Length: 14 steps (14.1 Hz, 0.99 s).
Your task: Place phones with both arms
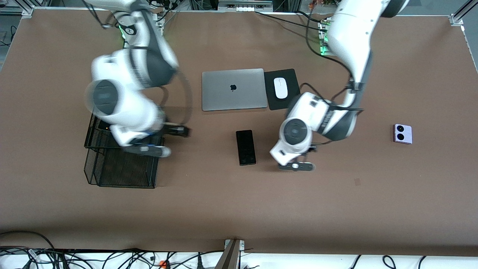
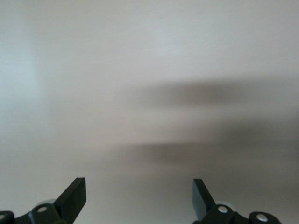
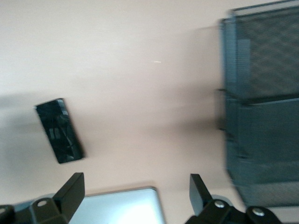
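Brown covered the whole table (image 1: 239, 209) in the front view. A closed grey laptop (image 1: 232, 89) lay at the middle, with a white mouse (image 1: 280, 87) on a black pad (image 1: 282, 89) just beside it toward the left arm's end. The long slim black phone (image 1: 246, 147) lay flat, nearer to the front camera than the laptop. The lavender phone (image 1: 402, 133) with two black circles lay well apart from it, toward the left arm's end of the table. A black mesh basket (image 1: 119, 168) stood toward the right arm's end. The right arm hung blurred over that basket, its gripper (image 1: 175, 131) over the table at the basket's edge. The left gripper (image 1: 298, 164) hung over bare table between the slim phone and the lavender one, much closer to the slim one.

In the left wrist view, the left gripper (image 2: 139, 196) had its fingers (image 2: 74, 193) spread wide with nothing between them, over blurred, bare table.

In the right wrist view, the right gripper (image 3: 135, 193) also stood wide apart and empty. The slim black phone (image 3: 59, 130), a corner of the laptop (image 3: 126, 207) and the mesh basket (image 3: 261, 116) showed below it.
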Tool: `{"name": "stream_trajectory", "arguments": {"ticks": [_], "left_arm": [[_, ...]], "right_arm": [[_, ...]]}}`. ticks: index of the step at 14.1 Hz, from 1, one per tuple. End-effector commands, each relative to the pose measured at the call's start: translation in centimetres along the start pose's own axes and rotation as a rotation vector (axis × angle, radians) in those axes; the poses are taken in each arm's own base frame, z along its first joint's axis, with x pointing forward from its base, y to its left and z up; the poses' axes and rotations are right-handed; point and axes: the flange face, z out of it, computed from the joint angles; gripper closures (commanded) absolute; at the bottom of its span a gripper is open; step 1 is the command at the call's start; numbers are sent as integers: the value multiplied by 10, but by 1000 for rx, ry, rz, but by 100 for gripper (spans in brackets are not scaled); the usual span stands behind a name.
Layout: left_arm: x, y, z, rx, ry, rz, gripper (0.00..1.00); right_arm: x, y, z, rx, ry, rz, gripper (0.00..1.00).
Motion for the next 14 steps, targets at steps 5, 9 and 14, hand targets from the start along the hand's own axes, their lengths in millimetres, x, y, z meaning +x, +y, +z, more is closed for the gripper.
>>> {"name": "stream_trajectory", "arguments": {"ticks": [5,9,14], "left_arm": [[-34,-195,7,34,-63,274,0],[-68,-290,35,-4,40,341,0],[-100,-410,82,-65,96,399,0]], "right_arm": [[-82,-156,134,10,176,-105,0],[-91,-182,190,-26,240,-200,0],[-94,-191,231,-30,297,-316,0]]}}
